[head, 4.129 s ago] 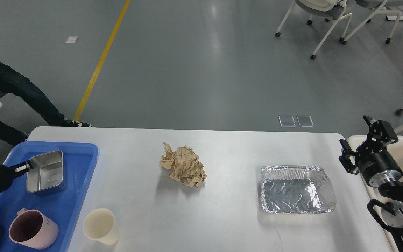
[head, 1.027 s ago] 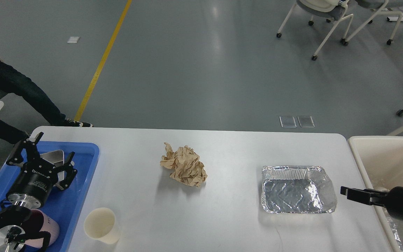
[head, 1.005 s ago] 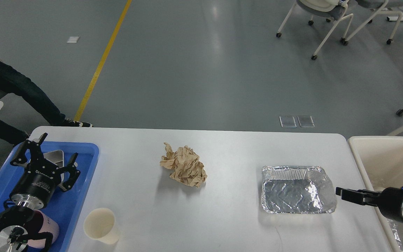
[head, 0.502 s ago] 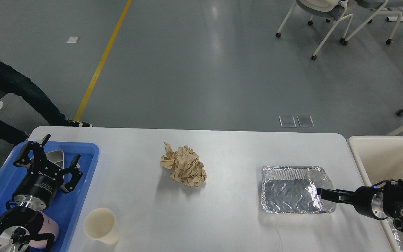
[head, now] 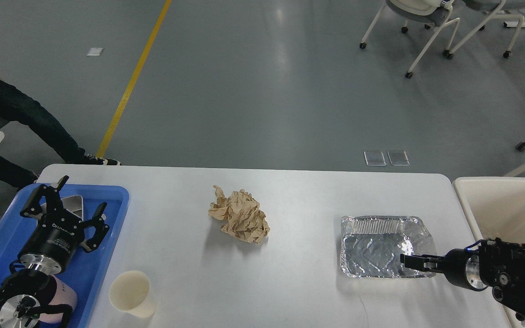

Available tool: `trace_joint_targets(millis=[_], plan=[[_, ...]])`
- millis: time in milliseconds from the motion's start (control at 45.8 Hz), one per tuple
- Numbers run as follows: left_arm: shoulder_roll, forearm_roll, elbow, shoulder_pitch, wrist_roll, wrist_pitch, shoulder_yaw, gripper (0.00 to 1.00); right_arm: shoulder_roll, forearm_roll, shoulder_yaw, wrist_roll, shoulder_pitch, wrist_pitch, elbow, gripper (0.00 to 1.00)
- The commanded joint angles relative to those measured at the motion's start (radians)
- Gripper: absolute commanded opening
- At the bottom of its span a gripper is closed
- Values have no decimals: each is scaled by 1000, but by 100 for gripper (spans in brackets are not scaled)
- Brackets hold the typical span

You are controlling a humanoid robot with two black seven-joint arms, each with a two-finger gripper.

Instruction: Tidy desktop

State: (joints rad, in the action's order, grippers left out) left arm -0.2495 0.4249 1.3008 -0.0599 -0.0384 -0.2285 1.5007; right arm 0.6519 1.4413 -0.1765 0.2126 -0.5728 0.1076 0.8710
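Note:
The white desktop (head: 299, 291) holds a crumpled brown paper ball (head: 240, 222) at its middle, an empty foil tray (head: 376, 241) at the right and a cream paper cup (head: 131, 292) at the front left. My left gripper (head: 73, 202) is open and empty above the blue tray (head: 110, 237), over a steel container (head: 74, 200) that it mostly hides. My right gripper (head: 410, 261) comes in from the right, seen edge-on, with its tip over the foil tray's front right part. I cannot tell its fingers apart or whether it touches the foil.
A pink mug (head: 64, 296) stands in the blue tray's front, partly behind my left arm. A cream bin (head: 499, 205) stands beside the desktop's right edge. A seated person's legs (head: 21, 123) and wheeled chairs (head: 426, 27) are on the floor beyond.
My right gripper has moved left from the bin's side to over the foil tray's front right part. My left gripper has risen and moved right, open.

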Motion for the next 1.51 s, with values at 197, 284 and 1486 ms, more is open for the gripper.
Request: trace_joint_targets(millis=[197,284,1486], plan=[[-2,0,0,-2,-2,0,0,97,-3,-4,3,8,-1,6,2,0],[-2,0,0,-2,-2,0,0,97,-5,-25,2,13,-7,6,11,0],[-77,5,55,15,0,34,-102,97,164,-343,-6,-45,-354,291,237,0]])
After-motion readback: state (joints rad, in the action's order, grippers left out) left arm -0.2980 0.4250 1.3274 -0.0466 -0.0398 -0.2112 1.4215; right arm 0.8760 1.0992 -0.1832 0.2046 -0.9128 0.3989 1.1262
